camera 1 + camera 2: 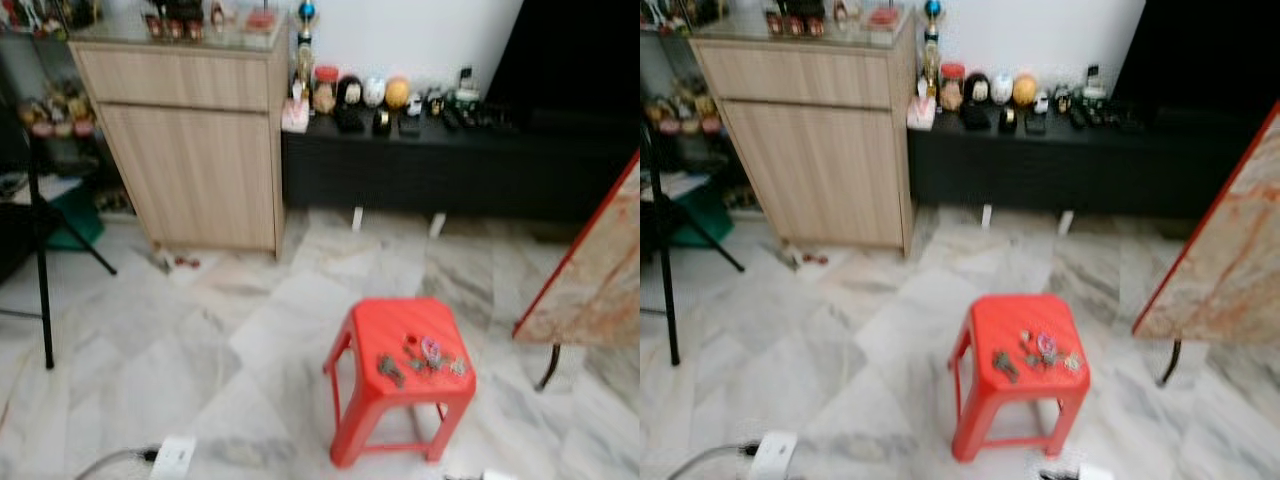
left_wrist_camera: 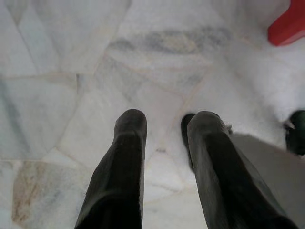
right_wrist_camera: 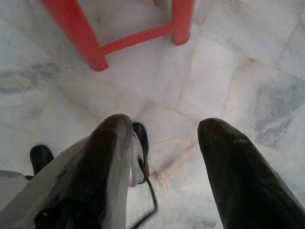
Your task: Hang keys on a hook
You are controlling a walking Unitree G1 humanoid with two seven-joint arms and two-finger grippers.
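A bunch of keys with small coloured tags (image 1: 424, 360) lies on top of a small red plastic stool (image 1: 372, 400), which stands on the white marble floor (image 1: 200, 340). The keys are not picked up yet. I see no hook.

The left hand (image 2: 164, 129) hangs over the floor with its two black fingers apart, holding nothing. The right hand (image 3: 164, 133) hangs near the stool's legs, wide open and empty too.

To do this step well, the robot should walk closer to the stool and bend down. Then one open hand should come down over the keys and close gently on the bunch, so nothing slides off.
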